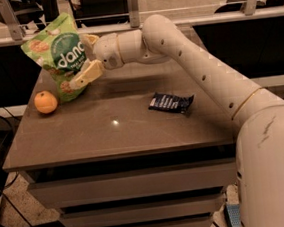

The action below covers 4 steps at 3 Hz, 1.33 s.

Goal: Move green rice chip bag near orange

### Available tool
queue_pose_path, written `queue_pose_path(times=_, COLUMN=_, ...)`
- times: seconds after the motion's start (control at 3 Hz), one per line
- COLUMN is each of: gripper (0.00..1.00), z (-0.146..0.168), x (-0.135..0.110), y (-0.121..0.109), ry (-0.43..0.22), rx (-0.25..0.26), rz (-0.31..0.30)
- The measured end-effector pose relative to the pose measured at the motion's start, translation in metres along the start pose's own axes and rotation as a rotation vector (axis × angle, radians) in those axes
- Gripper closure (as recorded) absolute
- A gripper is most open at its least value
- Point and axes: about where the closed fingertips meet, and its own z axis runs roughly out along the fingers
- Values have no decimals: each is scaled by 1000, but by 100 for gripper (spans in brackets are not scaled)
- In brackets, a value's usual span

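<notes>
The green rice chip bag (58,55) stands on the table's far left, leaning slightly, with its bottom on the tabletop. The orange (46,102) lies just left of and in front of the bag, almost touching it. My gripper (87,57) is at the bag's right edge. Its fingers are spread apart: the near finger (84,74) lies in front of the bag's lower right part and the far finger (91,39) is behind its upper right edge. The gripper looks open around the bag's edge rather than pinching it.
A small dark-blue wrapper (171,102) lies flat right of the table's middle. The brown table (114,133) has drawers below its front edge. My arm reaches in from the right over the table's back. Railings and chairs stand behind.
</notes>
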Motion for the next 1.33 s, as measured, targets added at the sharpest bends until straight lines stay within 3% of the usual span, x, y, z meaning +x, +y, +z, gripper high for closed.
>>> queue_pose_path(times=0.67, gripper=0, z=-12, x=4, y=-11, ry=64, rx=51, rz=-79)
queue_pose_path(times=1.0, gripper=0, z=-54, x=9, y=-29, ry=110, rx=171, rz=-97)
queue_pose_path(times=1.33, gripper=0, z=-117, x=9, y=-46, ry=156, rx=343, rz=-129)
